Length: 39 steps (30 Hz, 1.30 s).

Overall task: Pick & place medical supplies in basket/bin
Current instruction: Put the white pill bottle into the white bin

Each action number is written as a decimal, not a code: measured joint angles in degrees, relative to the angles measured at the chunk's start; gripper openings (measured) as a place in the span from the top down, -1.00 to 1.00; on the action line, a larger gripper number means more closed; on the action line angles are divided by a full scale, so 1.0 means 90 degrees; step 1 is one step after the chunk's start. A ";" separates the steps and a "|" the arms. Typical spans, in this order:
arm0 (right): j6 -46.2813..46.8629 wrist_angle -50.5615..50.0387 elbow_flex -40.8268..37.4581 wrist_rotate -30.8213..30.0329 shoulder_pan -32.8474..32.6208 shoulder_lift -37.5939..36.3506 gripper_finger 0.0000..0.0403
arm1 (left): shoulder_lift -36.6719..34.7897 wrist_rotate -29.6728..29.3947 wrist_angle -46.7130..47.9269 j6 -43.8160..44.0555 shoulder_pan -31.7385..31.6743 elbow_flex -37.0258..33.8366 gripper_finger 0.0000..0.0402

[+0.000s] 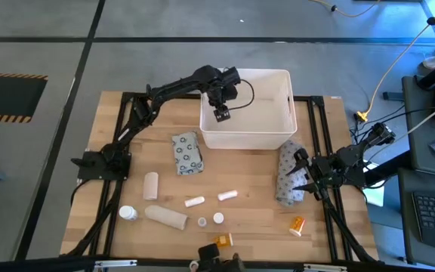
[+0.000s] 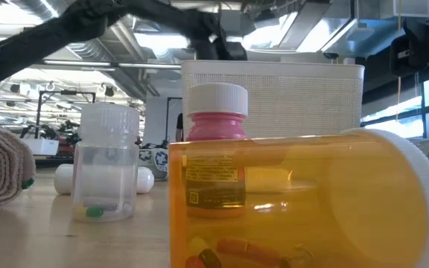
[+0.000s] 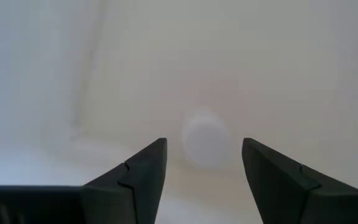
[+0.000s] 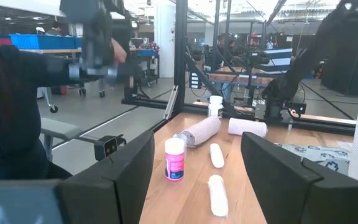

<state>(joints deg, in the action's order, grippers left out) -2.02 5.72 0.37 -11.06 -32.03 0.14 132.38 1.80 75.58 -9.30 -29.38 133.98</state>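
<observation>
The left gripper hangs inside the bin, jaws parted and empty — a small white item lies straight below them. The right gripper waits open beside a grey packet.

high: overhead, whole table | low: tabletop level | both: tub

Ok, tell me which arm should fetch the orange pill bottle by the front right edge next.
Right, probably. The right gripper sits open at the table's right side, near the orange pill bottle. The left gripper is open over the white bin, farther off.
</observation>
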 joint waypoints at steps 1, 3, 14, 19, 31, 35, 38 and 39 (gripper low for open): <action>0.0002 0.0000 0.0000 -0.0001 -0.0002 -0.0001 -0.21 | -0.0157 -0.0022 -0.0039 0.0002 0.0014 0.0020 0.00; 0.0002 -0.0002 -0.0001 -0.0001 0.0000 0.0000 -0.21 | -0.0503 -0.0064 -0.0087 0.0014 0.0017 0.0038 0.00; 0.0046 -0.0002 -0.0001 0.0001 0.0000 -0.0002 -0.21 | -0.2653 -0.0647 0.0258 0.0382 0.0707 0.0038 0.01; 0.0046 -0.0005 0.0001 0.0001 -0.0002 -0.0002 -0.21 | -0.3396 -0.1965 0.1248 0.1530 0.1377 -0.0066 0.01; 0.0409 -0.0036 0.0000 0.0001 -0.0002 -0.0002 -0.21 | -0.4699 -0.2727 0.1602 0.3915 0.3194 -0.2654 0.01; 0.0554 -0.0037 0.0001 0.0001 0.0000 -0.0002 -0.21 | -0.5111 -0.2724 0.1607 0.4965 0.3640 -0.3786 0.01; 0.0557 -0.0046 0.0000 0.0001 -0.0001 -0.0002 -0.21 | -0.5361 -0.2630 0.1603 0.5771 0.4070 -0.4595 0.01; 0.0604 -0.0057 0.0000 0.0001 -0.0001 -0.0002 -0.21 | -0.5437 -0.2536 0.1604 0.6002 0.4240 -0.4829 0.01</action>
<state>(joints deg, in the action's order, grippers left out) 3.42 5.21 0.37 -11.05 -32.04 0.12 83.45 -21.02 90.02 44.72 8.78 90.52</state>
